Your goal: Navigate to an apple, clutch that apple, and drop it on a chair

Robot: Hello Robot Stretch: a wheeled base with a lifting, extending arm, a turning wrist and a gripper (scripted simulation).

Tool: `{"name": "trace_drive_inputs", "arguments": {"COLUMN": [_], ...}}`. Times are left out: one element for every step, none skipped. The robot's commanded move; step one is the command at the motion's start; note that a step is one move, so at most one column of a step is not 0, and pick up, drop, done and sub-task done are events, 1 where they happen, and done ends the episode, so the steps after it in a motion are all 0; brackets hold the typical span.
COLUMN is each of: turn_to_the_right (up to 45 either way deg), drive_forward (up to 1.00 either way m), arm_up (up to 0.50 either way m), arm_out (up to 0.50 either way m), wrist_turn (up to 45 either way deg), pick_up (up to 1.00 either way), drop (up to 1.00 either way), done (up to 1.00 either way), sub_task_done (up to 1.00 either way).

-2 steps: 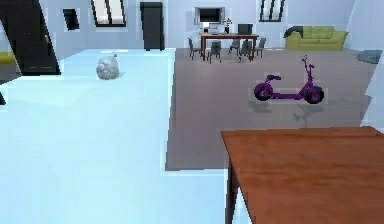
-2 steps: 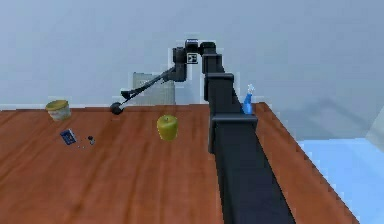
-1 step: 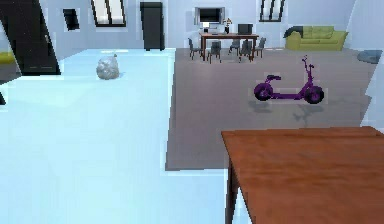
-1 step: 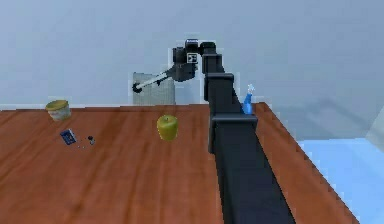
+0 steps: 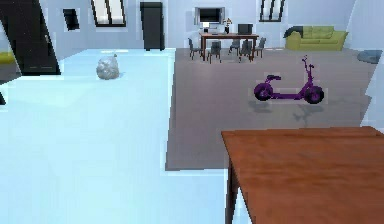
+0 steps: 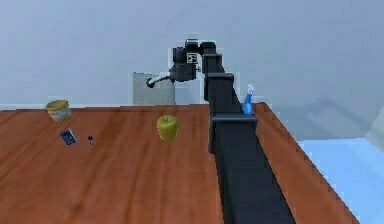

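Flooring in the forward view is pale blue at left and grey-brown at right, with a brown table corner at lower right. Red-brown tabletop spans the lower arm side view beneath a plain grey wall. A dark arm rises right of centre. In the forward view, a green sofa stands upper right, a dining table with chairs top centre, and a purple scooter right of centre. The yellow-green apple rests on the tabletop at centre frame. The gripper lies above it in the frame; its finger setting and any load cannot be told.
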Motion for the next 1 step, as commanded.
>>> {"name": "trace_drive_inputs", "arguments": {"turn_to_the_right": [0.0], "drive_forward": [0.00], "arm_up": [-0.24], "arm_out": [0.00], "wrist_turn": [0.0], "pick_up": [0.00], "drop": [0.00], "done": [0.00], "sub_task_done": [0.00]}}
